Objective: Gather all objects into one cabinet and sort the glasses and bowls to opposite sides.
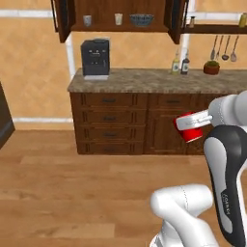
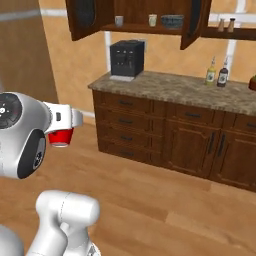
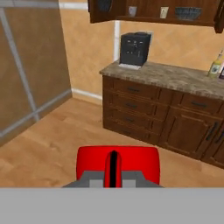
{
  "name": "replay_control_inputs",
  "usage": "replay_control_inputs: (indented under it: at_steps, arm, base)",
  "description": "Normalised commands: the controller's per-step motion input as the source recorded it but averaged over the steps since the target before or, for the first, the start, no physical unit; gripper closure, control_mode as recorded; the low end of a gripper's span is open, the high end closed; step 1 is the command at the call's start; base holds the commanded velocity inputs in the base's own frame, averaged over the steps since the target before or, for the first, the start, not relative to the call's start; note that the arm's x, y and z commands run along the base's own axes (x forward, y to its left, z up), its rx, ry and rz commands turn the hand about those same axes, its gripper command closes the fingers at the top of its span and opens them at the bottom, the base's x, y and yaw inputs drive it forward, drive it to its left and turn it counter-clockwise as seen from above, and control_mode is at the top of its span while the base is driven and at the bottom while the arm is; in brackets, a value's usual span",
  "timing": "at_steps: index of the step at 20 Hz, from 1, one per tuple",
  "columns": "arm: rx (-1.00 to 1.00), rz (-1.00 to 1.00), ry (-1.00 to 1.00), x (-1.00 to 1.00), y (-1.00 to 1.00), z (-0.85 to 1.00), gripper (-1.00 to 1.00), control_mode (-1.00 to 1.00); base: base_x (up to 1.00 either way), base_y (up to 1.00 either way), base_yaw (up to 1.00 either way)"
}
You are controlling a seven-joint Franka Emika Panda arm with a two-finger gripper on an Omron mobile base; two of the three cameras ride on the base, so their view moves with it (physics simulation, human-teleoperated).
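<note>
The gripper (image 1: 193, 126) is clamping the red mug (image 1: 189, 128) by its handle, high above the floor; the cabinet (image 1: 118, 17) is sitting well above and ahead, grey cup (image 1: 87, 20), cream mug (image 1: 118, 19) and bowl (image 1: 142, 20) standing inside

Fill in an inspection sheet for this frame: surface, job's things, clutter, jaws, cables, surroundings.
Surface: speckled stone counter over brown drawers.
Job's things: small grey cup, cream patterned mug and wide dark speckled bowl on the shelf of the open dark wood wall cabinet; glossy red mug carried.
Clutter: black coffee machine, two bottles, potted plant.
Gripper: jaws shut on the red mug's handle.
Cables: nothing seen.
Surroundings: wooden floor, hanging utensils.
</note>
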Motion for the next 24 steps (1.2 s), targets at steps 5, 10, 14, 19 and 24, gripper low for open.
replay_control_inputs:
  at_steps: [5, 10, 14, 19, 24]
  arm:
    - [0.0, 0.0, 0.0, 0.0, 0.0, 0.0, 1.0, 1.0]
    - [0.0, 0.0, 0.0, 0.0, 0.0, 0.0, 1.0, 1.0]
    - [0.0, 0.0, 0.0, 0.0, 0.0, 0.0, 1.0, 1.0]
    - [0.0, 0.0, 0.0, 0.0, 0.0, 0.0, 1.0, 1.0]
    - [0.0, 0.0, 0.0, 0.0, 0.0, 0.0, 1.0, 1.0]
  base:
    - [1.0, 0.58, -0.07]
    - [1.0, 0.38, -0.09]
    - [1.0, 0.1, -0.14]
    - [1.0, 0.17, -0.16]
    - [1.0, 0.27, -0.15]
